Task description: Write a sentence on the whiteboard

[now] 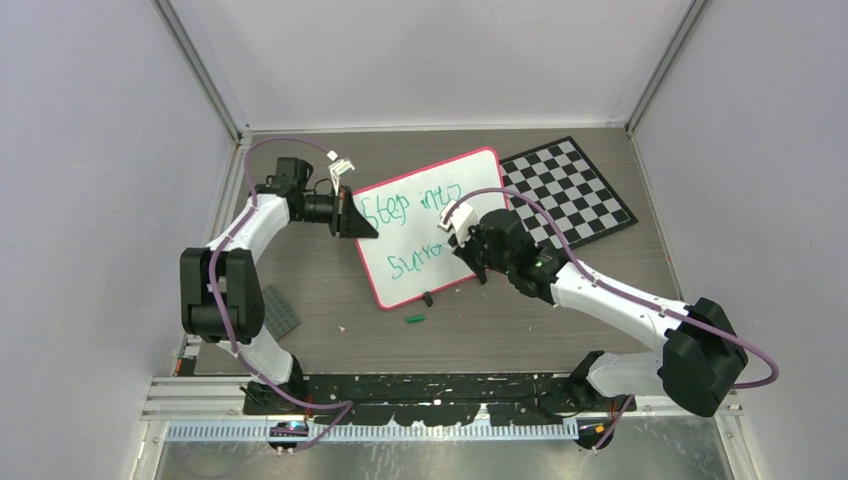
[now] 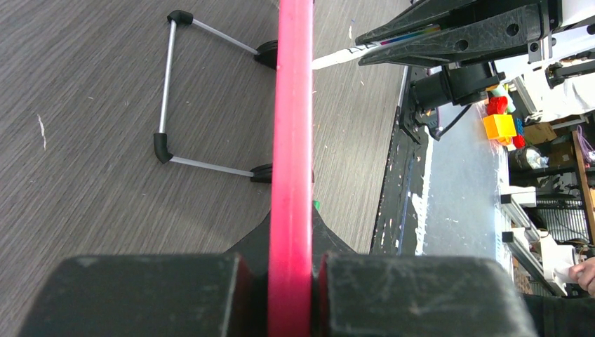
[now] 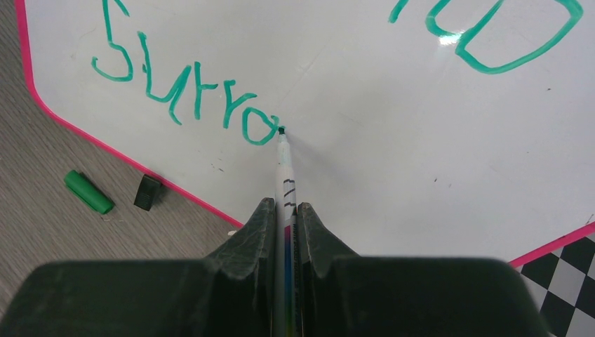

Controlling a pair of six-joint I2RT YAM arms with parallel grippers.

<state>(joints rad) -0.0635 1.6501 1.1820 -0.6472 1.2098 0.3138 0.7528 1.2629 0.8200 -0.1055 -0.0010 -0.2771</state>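
1. Readable writing. The sentence (image 1: 398, 209) is in green on the whiteboard (image 1: 415, 238), in two lines. The upper line reads "Step into". The lower line reads "Surro" and ends there. The marker (image 3: 283, 165) has black marks on its white barrel and a coloured strip lower down; I cannot read either.

2. Board position. The whiteboard is at the middle of the bench (image 1: 320, 290). Its far right corner overlaps the checkerboard (image 1: 575, 190). In the top view its long axis runs left to right and rises slightly toward the far right. Both lines of writing follow that axis.

3. Left tool (image 1: 352, 213). My left tool is closed on the board's left edge, with the pink rim (image 2: 292, 105) pinched between both fingers. The left wrist view looks edge-on along this rim. A wire stand (image 2: 165, 77) with black feet shows to one side of it.

4. Right tool (image 3: 284, 214). My right tool is closed on the marker barrel. The marker points straight out from the fingers. Its green tip touches the board just right of the last "o".

5. Loose items. A green cap (image 3: 88, 192) lies on the bench just off the board's near edge. A black clip (image 3: 147, 192) sits at the rim, beside the cap.
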